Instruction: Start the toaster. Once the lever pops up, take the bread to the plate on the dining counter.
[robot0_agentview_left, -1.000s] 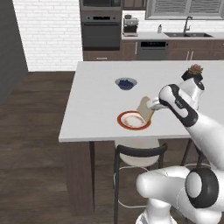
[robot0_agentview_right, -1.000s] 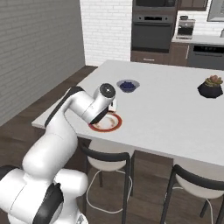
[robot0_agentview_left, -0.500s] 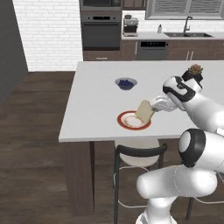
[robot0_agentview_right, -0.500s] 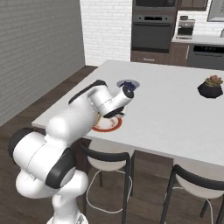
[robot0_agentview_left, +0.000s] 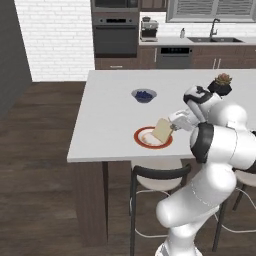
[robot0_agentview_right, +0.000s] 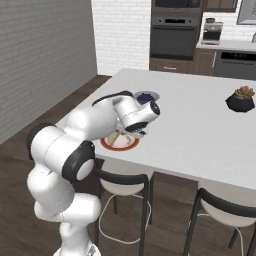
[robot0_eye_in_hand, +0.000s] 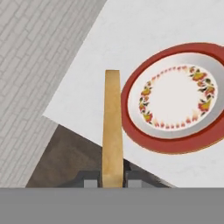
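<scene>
End effector (robot0_agentview_left: 173, 124) grips the flat tan bread (robot0_agentview_left: 162, 129); tilted above red-rimmed plate (robot0_agentview_left: 142, 140).

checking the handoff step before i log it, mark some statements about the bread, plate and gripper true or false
1. The gripper is shut on the bread. True.
2. The bread lies flat on the plate. False: it is held on edge in the gripper, above the plate.
3. The plate has a red rim and a pale centre. True.
4. The plate sits on the floor. False: it rests on the dining counter.
5. A bowl with blue contents stands on the counter beyond the plate. True.
</scene>
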